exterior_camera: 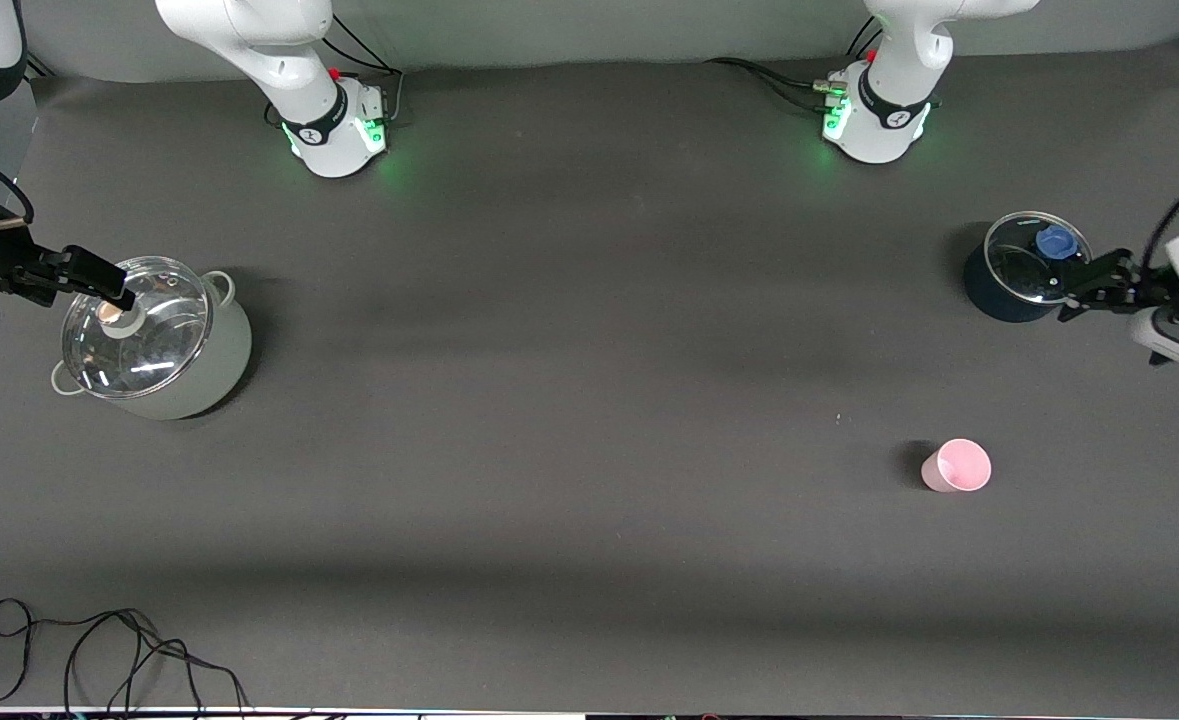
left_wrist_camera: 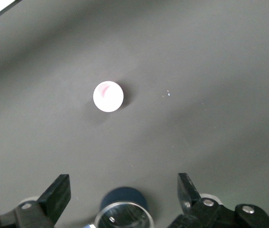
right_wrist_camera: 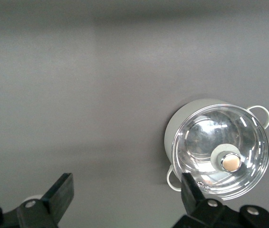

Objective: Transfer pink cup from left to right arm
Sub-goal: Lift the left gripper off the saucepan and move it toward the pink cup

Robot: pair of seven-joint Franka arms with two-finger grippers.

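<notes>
The pink cup (exterior_camera: 957,466) stands upright on the dark table toward the left arm's end, free of both grippers. It also shows in the left wrist view (left_wrist_camera: 108,96). My left gripper (exterior_camera: 1077,290) is open and empty, up in the air over the edge of a dark blue pot, well apart from the cup; its wrist view shows the jaws (left_wrist_camera: 122,190) spread wide. My right gripper (exterior_camera: 114,285) is open and empty over the glass lid of a grey pot at the right arm's end; its jaws (right_wrist_camera: 125,192) are also spread wide.
A dark blue pot (exterior_camera: 989,295) with a glass lid and blue knob stands farther from the front camera than the cup, also in the left wrist view (left_wrist_camera: 125,195). A grey pot (exterior_camera: 219,370) with a glass lid stands at the right arm's end (right_wrist_camera: 172,133). Black cables (exterior_camera: 99,660) lie at the front edge.
</notes>
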